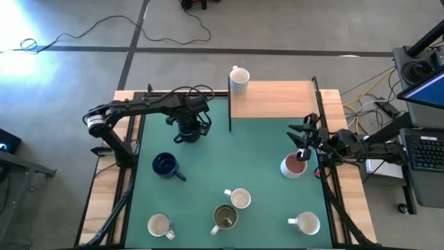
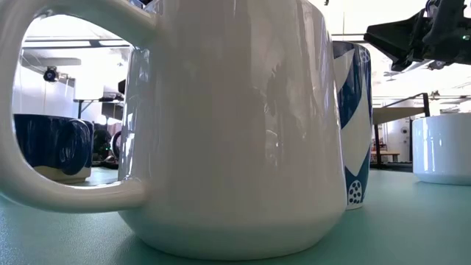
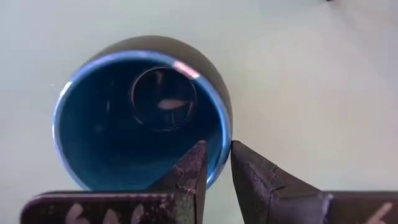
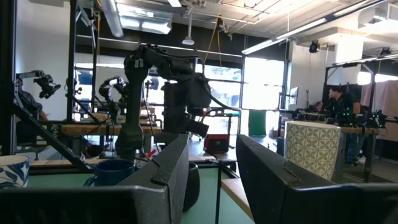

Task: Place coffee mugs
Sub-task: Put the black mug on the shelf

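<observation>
Green surface [image 1: 263,149] lies open mid-way; left end effector [image 3: 216,163], slightly parted, straddles the navy mug [image 3: 143,115] rim near the back edge; right end effector [image 1: 303,149] hovers open above the pink-lined mug [image 1: 293,166]

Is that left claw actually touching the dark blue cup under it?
Cannot tell. In the left wrist view the left gripper straddles the dark blue mug's rim, but contact isn't plain.

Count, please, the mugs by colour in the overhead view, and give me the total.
White or cream mugs: 4, one of them patterned
Navy blue mugs: 2
Olive green mug: 1
White mug with reddish inside: 1
Total: 8
</observation>
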Robot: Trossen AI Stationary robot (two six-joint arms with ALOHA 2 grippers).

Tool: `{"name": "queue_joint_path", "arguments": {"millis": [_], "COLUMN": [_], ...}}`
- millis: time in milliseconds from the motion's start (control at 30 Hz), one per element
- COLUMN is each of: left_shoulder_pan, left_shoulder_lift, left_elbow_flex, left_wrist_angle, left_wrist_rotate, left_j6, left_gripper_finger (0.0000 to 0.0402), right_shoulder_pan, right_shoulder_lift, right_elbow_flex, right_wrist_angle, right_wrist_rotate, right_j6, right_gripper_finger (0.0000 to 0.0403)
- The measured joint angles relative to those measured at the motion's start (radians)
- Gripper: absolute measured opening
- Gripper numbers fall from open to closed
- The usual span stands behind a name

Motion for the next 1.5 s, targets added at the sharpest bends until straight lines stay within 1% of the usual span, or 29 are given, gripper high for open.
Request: {"name": "queue_joint_path", "arguments": {"millis": [200, 400, 567, 633, 767, 1033, 1167, 1300, 1500], "left_shoulder_pan": [-0.024, -0.083, -0.152, -0.170, -0.188, -0.189, -0.189, -0.184, -0.171], "left_shoulder_lift": [-0.007, -0.074, -0.118, -0.127, -0.168, -0.257, -0.288, -0.310, -0.312], "left_elbow_flex": [-0.003, -0.003, -0.012, -0.031, -0.096, -0.234, -0.279, -0.319, -0.356], "left_wrist_angle": [-0.005, -0.022, -0.112, -0.147, -0.153, -0.102, -0.083, -0.044, 0.008], "left_wrist_rotate": [0.000, -0.072, -0.138, -0.151, -0.153, -0.153, -0.194, -0.244, -0.259], "left_j6": [0.022, 0.040, 0.045, 0.030, 0.020, 0.079, 0.082, 0.111, 0.204], "left_gripper_finger": [0.0052, 0.0052, 0.0052, 0.0052, 0.0052, 0.0052, 0.0053, 0.0069, 0.0117], "right_shoulder_pan": [0.000, 0.000, 0.000, 0.000, 0.000, 0.000, 0.000, 0.000, 0.000], "right_shoulder_lift": [0.000, 0.000, 0.000, 0.000, 0.000, 0.000, 0.000, 0.000, 0.000], "right_elbow_flex": [0.000, 0.000, 0.000, 0.000, 0.000, 0.000, 0.000, 0.000, 0.000], "right_wrist_angle": [0.000, 0.000, 0.000, 0.000, 0.000, 0.000, 0.000, 0.000, 0.000], "right_wrist_rotate": [0.000, 0.000, 0.000, 0.000, 0.000, 0.000, 0.000, 0.000, 0.000], "right_j6": [0.000, 0.000, 0.000, 0.000, 0.000, 0.000, 0.000, 0.000, 0.000], "right_gripper_finger": [0.0123, 0.0123, 0.0123, 0.0123, 0.0123, 0.0123, 0.0123, 0.0123, 0.0123]}}
